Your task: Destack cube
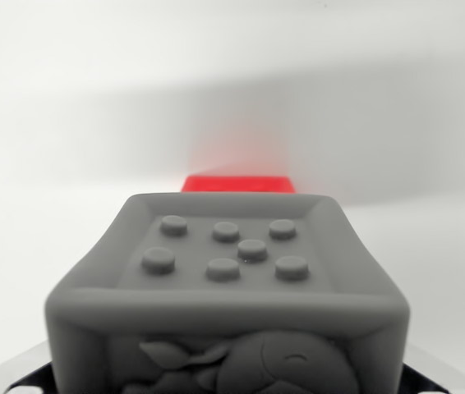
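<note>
Fingers (pixel 224 379) of ours barely show: only dark corners at the bottom edge on either side of the grey cube (pixel 226 283), so we cannot tell whether they are clamped on it or merely flanking it. That cube fills the near view, its studded top face towards us and a relief figure on its front. Just beyond its far edge a blurred red cube (pixel 238 182) peeks out; whether the grey one sits on it, touches it or only hides it, we cannot say. Behind lies the pale bench (pixel 43 197) with a soft shadow.

We judge the risks as follows. If the grip is shallow or off-centre, the grey cube may tilt or slip. If the two blocks are still mated by the studs, pulling sideways could drag or topple the red one. With so little of the fingers in view, we would also miss a slip.
</note>
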Tool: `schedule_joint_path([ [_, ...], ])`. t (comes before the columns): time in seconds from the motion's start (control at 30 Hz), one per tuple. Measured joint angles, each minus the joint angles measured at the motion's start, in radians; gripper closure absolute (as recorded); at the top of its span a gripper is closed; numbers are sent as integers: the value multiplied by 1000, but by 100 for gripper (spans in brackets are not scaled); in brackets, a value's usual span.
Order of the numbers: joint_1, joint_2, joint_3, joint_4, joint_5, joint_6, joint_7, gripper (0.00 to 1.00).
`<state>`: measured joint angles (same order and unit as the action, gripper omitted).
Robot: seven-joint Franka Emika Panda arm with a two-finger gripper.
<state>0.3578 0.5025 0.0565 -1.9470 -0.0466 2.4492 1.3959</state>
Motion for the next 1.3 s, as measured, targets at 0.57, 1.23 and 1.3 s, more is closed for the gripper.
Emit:
schedule_joint_path([
  [0.57, -9, 90, -11, 126, 4, -33, 21, 100],
  [1.23, -20, 200, -22, 284, 11, -81, 45, 100],
  [1.3, -21, 209, -23, 297, 12, -86, 47, 100],
])
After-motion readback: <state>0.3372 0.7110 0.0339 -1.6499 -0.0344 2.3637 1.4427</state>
